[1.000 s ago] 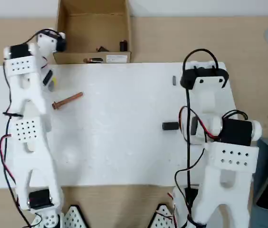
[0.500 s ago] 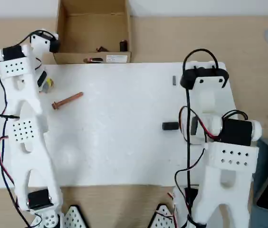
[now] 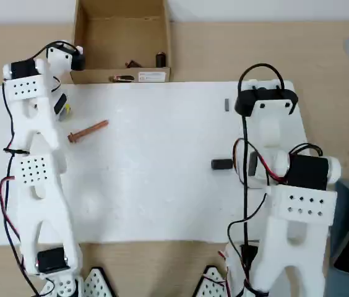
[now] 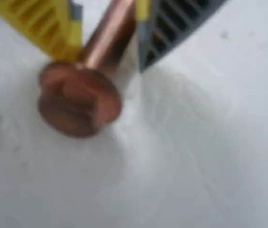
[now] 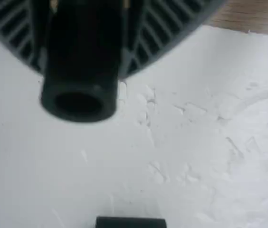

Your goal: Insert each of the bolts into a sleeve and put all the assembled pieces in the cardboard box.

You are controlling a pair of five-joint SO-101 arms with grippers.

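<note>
White mat (image 3: 162, 185); left end effector (image 4: 108, 54) clamps bolt (image 4: 79, 102), tip cropped; right end effector (image 5: 84, 64) pinches sleeve (image 5: 79, 92)

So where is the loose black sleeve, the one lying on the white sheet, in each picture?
High view: the loose sleeve lies on the white sheet, close beside the right arm.
Left wrist view: not in it.
Right wrist view: probably the loose sleeve, cut off at the picture's edge, on the sheet beyond the held sleeve.
Shared landmark: the white sheet, which lies under everything in all three views.
</note>
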